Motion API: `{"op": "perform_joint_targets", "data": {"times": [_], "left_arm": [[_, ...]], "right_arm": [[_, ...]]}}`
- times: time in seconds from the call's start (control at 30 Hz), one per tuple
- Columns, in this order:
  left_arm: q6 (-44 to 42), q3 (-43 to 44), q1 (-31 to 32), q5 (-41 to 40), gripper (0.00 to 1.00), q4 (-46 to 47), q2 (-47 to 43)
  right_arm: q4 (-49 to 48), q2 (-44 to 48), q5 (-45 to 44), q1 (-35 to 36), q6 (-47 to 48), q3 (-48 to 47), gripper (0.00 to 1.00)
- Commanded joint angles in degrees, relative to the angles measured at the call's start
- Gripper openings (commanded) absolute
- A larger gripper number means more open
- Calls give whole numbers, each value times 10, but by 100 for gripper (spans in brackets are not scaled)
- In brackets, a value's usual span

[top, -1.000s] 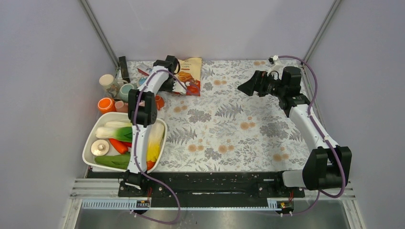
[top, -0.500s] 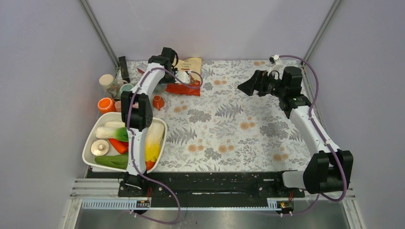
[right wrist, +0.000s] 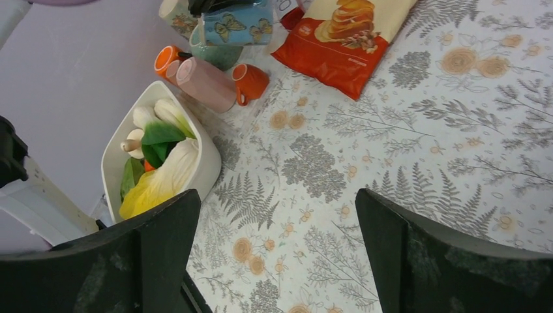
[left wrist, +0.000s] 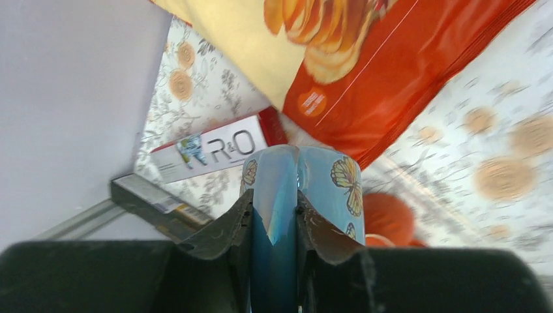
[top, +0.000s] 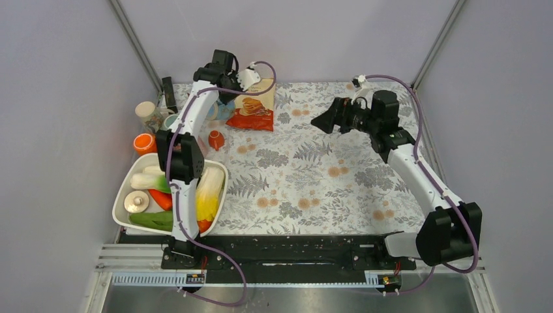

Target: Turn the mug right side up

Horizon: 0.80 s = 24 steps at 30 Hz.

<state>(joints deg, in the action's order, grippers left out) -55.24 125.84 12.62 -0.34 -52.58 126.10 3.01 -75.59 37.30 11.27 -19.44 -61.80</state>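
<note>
The mug (left wrist: pixel 326 182) is light blue with yellow butterflies. My left gripper (left wrist: pixel 274 202) is shut on its handle, one finger on each side. It hangs above the table's far left corner, just left of the chip bag (top: pixel 254 107). In the right wrist view the mug (right wrist: pixel 238 26) appears to lie on its side in the air, with the black left gripper (right wrist: pixel 209 6) on it. From above, the mug (top: pixel 220 109) shows only partly under the left gripper (top: pixel 222 94). My right gripper (right wrist: pixel 277 215) is open and holds nothing over the middle of the cloth (top: pixel 323 122).
Below the mug stand a pink cup (right wrist: pixel 205 83), a small orange cup (right wrist: pixel 251 79), a teal cup (right wrist: pixel 218 57) and an orange mug (top: pixel 145 143). A toothpaste box (left wrist: pixel 215 149) lies by the back wall. A white tub (top: pixel 124 195) of vegetables sits front left.
The left arm has raised the mug off the table and drawn it back toward the far corner. The right arm has shifted a little to the left, still open.
</note>
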Motion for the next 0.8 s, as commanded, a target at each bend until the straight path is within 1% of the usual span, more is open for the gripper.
{"op": "perform_joint_targets", "data": {"times": [0.0, 0.07, 0.13, 0.27, 0.33, 0.47, 0.57, 0.7, 0.77], "left_arm": [[184, 41, 3, 112, 0, 33, -100], [233, 39, 4, 169, 0, 20, -107], [271, 29, 7, 207, 0, 11, -108], [353, 3, 10, 289, 0, 11, -110], [386, -1, 13, 335, 0, 12, -113], [422, -5, 24, 404, 0, 12, -124], [443, -13, 33, 437, 0, 19, -133], [476, -42, 41, 479, 0, 50, -146], [493, -43, 45, 499, 0, 57, -146]], "right_arm": [[-23, -26, -14, 52, -21, -46, 99], [-50, -52, -5, 75, -36, -57, 99], [-82, -81, 3, 90, -58, -66, 99], [-146, -144, 17, 104, -101, -76, 99], [-151, -173, 34, 107, -114, -92, 99], [-164, -213, 54, 116, -121, -113, 99], [-217, -242, 73, 120, -162, -112, 99], [-298, -278, 100, 126, -224, -116, 99], [-315, -293, 113, 129, -242, -126, 99]]}}
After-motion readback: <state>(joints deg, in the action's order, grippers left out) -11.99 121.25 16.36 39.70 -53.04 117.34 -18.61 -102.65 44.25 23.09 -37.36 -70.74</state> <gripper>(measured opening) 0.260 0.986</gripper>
